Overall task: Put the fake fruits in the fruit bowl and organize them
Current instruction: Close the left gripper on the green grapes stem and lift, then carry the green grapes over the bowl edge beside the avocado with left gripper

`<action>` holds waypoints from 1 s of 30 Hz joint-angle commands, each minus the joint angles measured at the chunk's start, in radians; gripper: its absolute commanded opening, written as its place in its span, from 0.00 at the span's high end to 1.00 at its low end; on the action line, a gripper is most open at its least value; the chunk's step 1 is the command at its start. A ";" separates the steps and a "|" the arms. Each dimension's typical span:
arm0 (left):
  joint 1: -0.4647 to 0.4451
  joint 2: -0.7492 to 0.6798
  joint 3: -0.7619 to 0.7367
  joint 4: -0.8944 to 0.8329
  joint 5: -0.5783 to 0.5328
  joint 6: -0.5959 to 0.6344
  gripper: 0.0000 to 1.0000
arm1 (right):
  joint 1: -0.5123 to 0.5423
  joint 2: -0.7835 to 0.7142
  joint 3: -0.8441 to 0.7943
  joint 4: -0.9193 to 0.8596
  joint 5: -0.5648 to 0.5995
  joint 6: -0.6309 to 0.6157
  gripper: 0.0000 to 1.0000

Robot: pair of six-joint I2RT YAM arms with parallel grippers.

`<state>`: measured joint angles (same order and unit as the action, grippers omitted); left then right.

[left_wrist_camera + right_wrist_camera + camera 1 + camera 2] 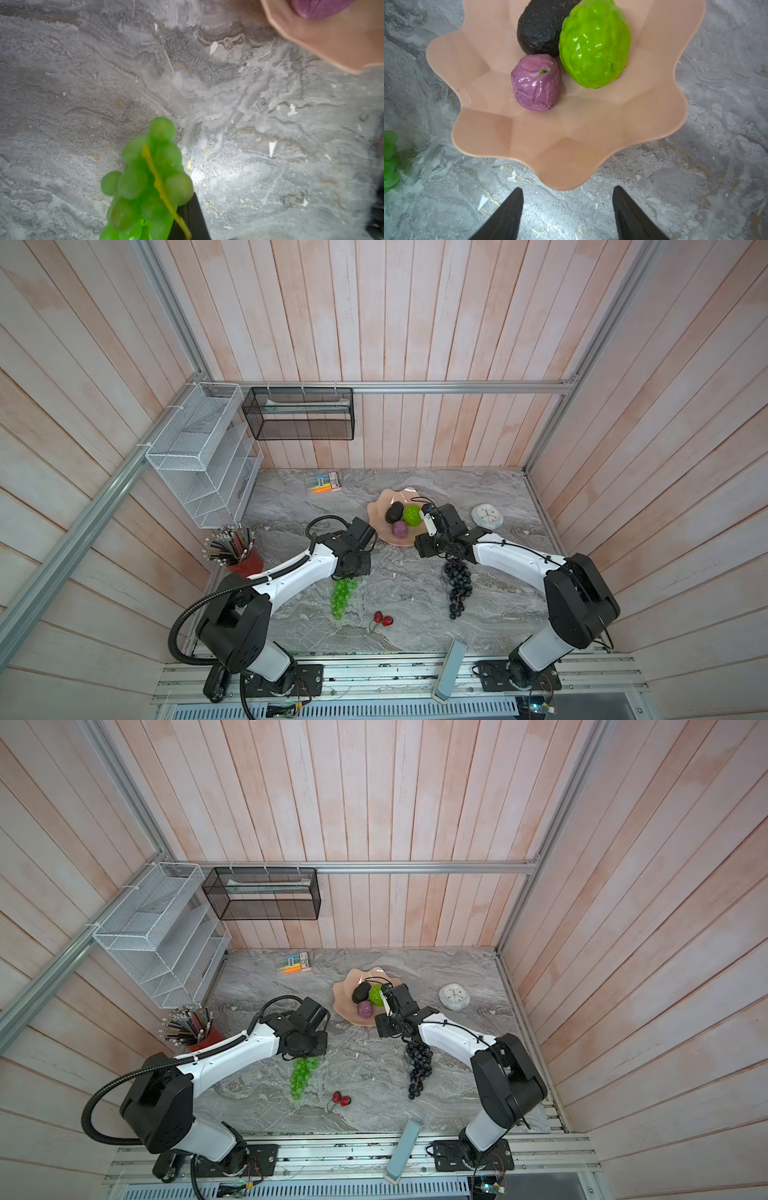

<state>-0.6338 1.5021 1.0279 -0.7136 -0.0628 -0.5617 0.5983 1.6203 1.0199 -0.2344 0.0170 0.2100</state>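
Both top views hide the left jaws under the wrist; the wrist view (one jaw visible) shows them pinched on the stem of the green grape bunch point(145, 182), at seven o'clock from the fruit bowl point(379, 508). The right jaws stand wide, empty, at the bowl's four o'clock rim.

A scalloped peach-pink bowl point(343, 995) holds a black oval fruit point(360, 992), a bright green bumpy ball point(376, 995) and a small purple ball point(365, 1009). A green plastic grape bunch point(301, 1077), a dark purple grape bunch point(417, 1067) and a red cherry pair point(341, 1099) lie on the grey marble tabletop point(370, 1065).
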 commanded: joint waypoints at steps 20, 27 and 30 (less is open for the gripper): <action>-0.001 -0.144 0.335 -0.114 0.221 0.076 1.00 | -0.014 -0.082 0.030 0.029 0.034 0.003 0.32; -0.003 0.008 0.575 -0.091 0.281 0.133 1.00 | -0.092 -0.177 -0.020 0.111 0.013 0.029 0.34; -0.006 0.082 0.660 -0.064 0.305 0.143 1.00 | -0.121 -0.198 -0.026 0.121 -0.002 0.030 0.35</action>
<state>-0.6357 1.5410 1.6257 -0.8066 0.1986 -0.4580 0.4938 1.4372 1.0119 -0.1471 0.0284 0.2226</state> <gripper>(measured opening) 0.043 0.657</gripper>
